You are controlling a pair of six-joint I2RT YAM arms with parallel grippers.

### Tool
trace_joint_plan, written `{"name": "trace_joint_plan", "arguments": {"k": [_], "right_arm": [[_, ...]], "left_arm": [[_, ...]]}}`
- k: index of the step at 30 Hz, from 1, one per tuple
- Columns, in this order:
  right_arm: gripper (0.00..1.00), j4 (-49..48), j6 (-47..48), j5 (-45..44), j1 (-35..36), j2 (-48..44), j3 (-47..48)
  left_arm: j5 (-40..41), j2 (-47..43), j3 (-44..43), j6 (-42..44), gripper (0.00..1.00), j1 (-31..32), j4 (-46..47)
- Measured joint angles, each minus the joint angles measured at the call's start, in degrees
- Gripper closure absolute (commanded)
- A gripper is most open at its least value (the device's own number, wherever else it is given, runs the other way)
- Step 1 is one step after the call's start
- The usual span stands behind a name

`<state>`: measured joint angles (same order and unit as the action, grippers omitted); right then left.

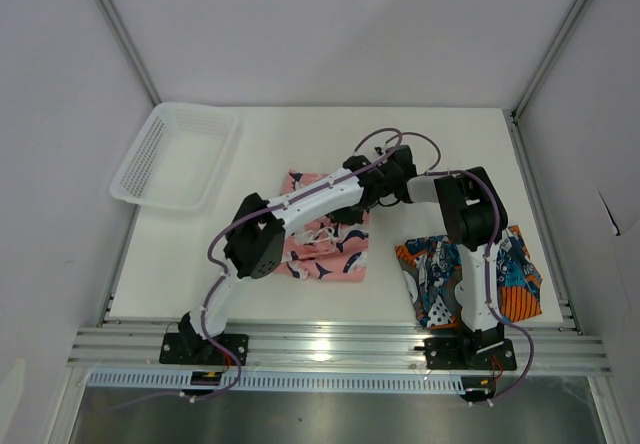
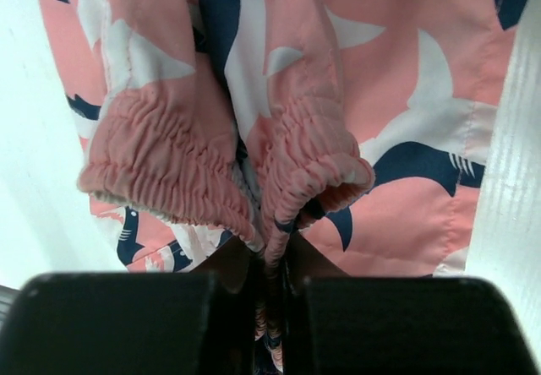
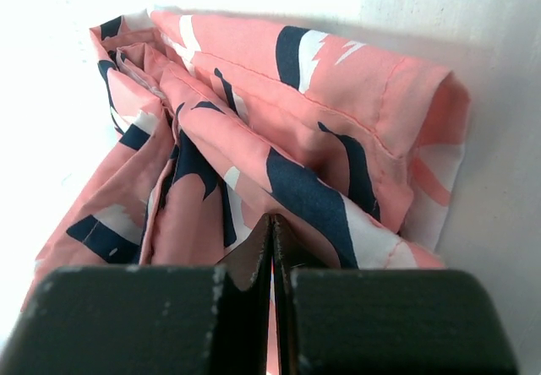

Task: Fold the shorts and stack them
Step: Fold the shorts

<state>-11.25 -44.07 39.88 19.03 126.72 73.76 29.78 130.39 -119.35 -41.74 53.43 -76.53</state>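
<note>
The pink shorts (image 1: 335,254) with navy-and-white shapes lie bunched at the table's middle, partly under the left arm. My left gripper (image 2: 272,261) is shut on their gathered elastic waistband (image 2: 308,168), which hangs in folds ahead of the fingers. At the far right edge of the pink shorts (image 3: 338,130), my right gripper (image 3: 272,223) is shut on a thin fold of them, with pink cloth showing between the jaws. From above, both grippers meet over that edge (image 1: 380,186). The printed blue, orange and white shorts (image 1: 505,269) lie folded at the right, behind the right arm.
A white mesh basket (image 1: 150,164) stands at the back left of the table. Grey walls with metal frame posts close in the table on three sides. The aluminium rail (image 1: 330,349) with both arm bases runs along the near edge.
</note>
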Motion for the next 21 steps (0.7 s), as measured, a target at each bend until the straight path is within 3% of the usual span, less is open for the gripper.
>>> {"name": "trace_joint_plan", "arguments": {"k": [1, 3, 8, 12, 14, 19, 21], "right_arm": [[0.97, 0.00, 0.00, 0.00, 0.00, 0.00, 0.00], [0.96, 0.00, 0.02, 0.04, -0.09, 0.00, 0.00], [0.89, -0.07, -0.04, 0.04, -0.66, -0.13, 0.00], [0.74, -0.11, -0.11, -0.07, -1.66, -0.74, -0.02], [0.61, -0.09, -0.42, -0.24, -2.43, -1.27, -0.02], [0.34, -0.35, -0.79, 0.00, -5.27, -4.22, -0.33], [0.31, -0.85, -1.05, 0.66, -6.29, -5.42, -0.44]], "left_arm": [[-0.50, 0.00, 0.00, 0.26, 0.73, -0.11, 0.13], [-1.44, 0.00, -0.04, 1.07, 0.55, -0.33, 0.52], [-3.85, -0.24, -0.02, 2.56, 0.29, -0.66, 2.80], [-8.26, -3.26, 0.11, 4.70, 0.23, -1.64, 7.02], [-10.47, -6.27, 0.11, 5.86, 0.19, -2.64, 9.03], [-17.00, -19.54, 4.59, 8.61, 0.18, -7.41, 16.04], [-20.92, -26.64, 10.36, 9.77, 0.17, -9.88, 20.15]]}}
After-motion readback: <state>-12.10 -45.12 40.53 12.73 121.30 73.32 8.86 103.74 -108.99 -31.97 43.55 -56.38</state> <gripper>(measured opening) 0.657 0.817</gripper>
